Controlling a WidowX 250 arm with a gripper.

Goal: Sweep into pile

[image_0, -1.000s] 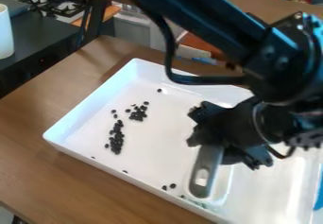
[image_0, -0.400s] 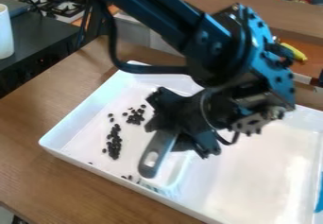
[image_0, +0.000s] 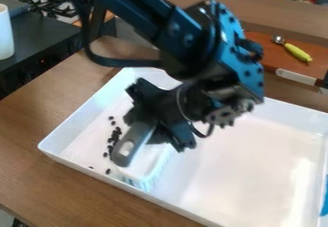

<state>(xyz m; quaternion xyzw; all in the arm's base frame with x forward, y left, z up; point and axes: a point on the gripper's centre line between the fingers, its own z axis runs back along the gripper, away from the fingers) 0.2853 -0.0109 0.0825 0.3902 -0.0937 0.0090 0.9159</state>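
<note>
Over the left half of the white tray [image_0: 256, 164] hangs my gripper [image_0: 144, 118], shut on the grey handle of a brush [image_0: 133, 143]. The brush's pale bristles touch the tray floor near its front-left wall. Just left of the handle, small black beans [image_0: 115, 136] lie in a short line, with a few loose ones around them. One bean [image_0: 108, 171] is close to the front wall. The gripper and brush cover part of the floor to the right of the line.
A red-brown board [image_0: 256, 41] behind the tray holds a spoon with a yellow-green handle [image_0: 298, 52]. At the left a white cylinder [image_0: 5, 32] stands on a dark counter [image_0: 38, 39]. Something blue [image_0: 324, 204] touches the tray's right edge.
The gripper has moved left with the brush, up to the line of beans. The upper bean cluster is now hidden behind it. The tray has shifted slightly left.
</note>
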